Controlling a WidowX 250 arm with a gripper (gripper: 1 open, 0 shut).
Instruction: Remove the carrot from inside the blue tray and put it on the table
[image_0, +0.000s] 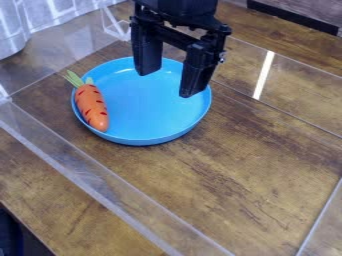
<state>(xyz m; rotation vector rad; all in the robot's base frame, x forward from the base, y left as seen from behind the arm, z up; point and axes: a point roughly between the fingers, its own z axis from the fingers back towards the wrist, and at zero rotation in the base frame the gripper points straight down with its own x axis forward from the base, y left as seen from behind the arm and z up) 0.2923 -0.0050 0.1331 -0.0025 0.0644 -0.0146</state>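
Carrot (90, 103) on blue tray (154, 130) left rim, gripper (173, 72) open, apart to right

- The tabletop (201, 200) is dark brown wood planking with visible grain.
- It is glossy, catching bright streaks of reflected light, with the edges of low clear panels showing as pale lines near the left and front.
- The blue tray (167, 128), round and shallow with a low rim, sits directly on this surface, left of centre.

Nothing crowds the carrot (90, 103) in the blue tray (160, 128) besides the low rim; table (254, 190) around lies bare
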